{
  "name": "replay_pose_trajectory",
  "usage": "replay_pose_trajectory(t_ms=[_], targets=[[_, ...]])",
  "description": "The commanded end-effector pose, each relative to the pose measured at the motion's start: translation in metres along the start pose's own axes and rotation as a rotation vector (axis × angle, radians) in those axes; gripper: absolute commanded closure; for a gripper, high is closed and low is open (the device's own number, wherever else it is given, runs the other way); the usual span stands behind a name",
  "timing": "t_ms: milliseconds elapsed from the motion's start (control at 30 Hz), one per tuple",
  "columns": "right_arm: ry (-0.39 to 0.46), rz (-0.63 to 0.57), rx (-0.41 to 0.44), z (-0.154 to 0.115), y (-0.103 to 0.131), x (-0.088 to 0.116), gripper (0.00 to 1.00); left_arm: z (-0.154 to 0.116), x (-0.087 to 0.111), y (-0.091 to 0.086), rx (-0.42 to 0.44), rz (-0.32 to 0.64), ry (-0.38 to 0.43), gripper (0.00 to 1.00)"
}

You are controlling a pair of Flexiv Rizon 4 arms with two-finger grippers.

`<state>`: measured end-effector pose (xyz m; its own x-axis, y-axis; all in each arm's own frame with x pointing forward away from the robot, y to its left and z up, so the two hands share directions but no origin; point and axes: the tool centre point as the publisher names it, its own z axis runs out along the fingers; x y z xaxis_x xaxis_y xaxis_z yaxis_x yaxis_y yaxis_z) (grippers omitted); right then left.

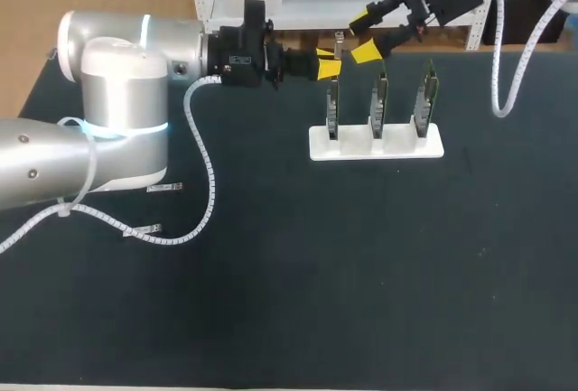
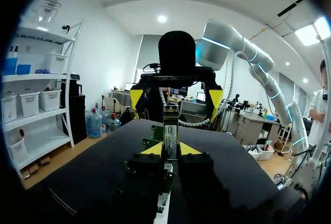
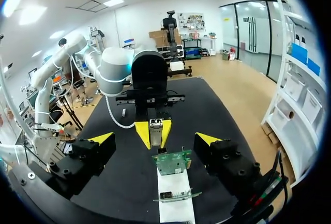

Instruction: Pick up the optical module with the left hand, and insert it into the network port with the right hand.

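My left gripper (image 1: 327, 62) is shut on a small silver optical module (image 1: 338, 45), held in the air just behind the leftmost card. In the left wrist view the module (image 2: 170, 129) stands upright between the yellow tips of that gripper (image 2: 171, 149). My right gripper (image 1: 363, 36) hangs open facing it from the far right, its fingertips (image 2: 215, 98) spread either side of the module without touching it. Seen from the right wrist, the module (image 3: 155, 127) sits ahead of the open right gripper (image 3: 155, 140), above a green network card (image 3: 172, 162).
A white stand (image 1: 375, 145) carries three upright green network cards (image 1: 379, 100) on the black table. Two spare modules (image 1: 164, 188) (image 1: 144, 229) lie under my left arm. A white cable (image 1: 203, 174) loops over the table there.
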<state>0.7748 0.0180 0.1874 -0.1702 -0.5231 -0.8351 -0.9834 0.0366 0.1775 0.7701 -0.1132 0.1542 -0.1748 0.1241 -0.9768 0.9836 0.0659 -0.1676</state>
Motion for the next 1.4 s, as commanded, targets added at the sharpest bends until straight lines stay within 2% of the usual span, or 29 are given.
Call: replay_pose_trajectory(t_ms=[33,1033,1067,1100,1133,1400], targets=[[0.009,-0.002,-0.011,0.005,-0.006,-0.004,0.00,0.000,0.000,-0.001,-0.003,0.001,0.000,1.00],[0.015,-0.003,-0.059,0.025,0.001,-0.017,0.00,0.000,0.000,-0.001,-0.003,0.001,0.000,1.00],[0.018,-0.003,-0.059,0.025,0.002,-0.017,0.49,0.000,0.000,-0.001,-0.003,0.001,0.000,1.00],[0.021,-0.002,-0.056,0.025,0.002,-0.017,0.80,0.000,0.000,-0.001,-0.003,0.001,0.000,1.00],[0.022,-0.002,-0.055,0.026,0.002,-0.017,1.00,0.000,0.000,-0.001,-0.003,0.001,0.000,1.00],[0.026,0.005,-0.041,0.025,0.002,-0.015,1.00,0.000,0.000,-0.001,-0.003,0.001,0.000,1.00]])
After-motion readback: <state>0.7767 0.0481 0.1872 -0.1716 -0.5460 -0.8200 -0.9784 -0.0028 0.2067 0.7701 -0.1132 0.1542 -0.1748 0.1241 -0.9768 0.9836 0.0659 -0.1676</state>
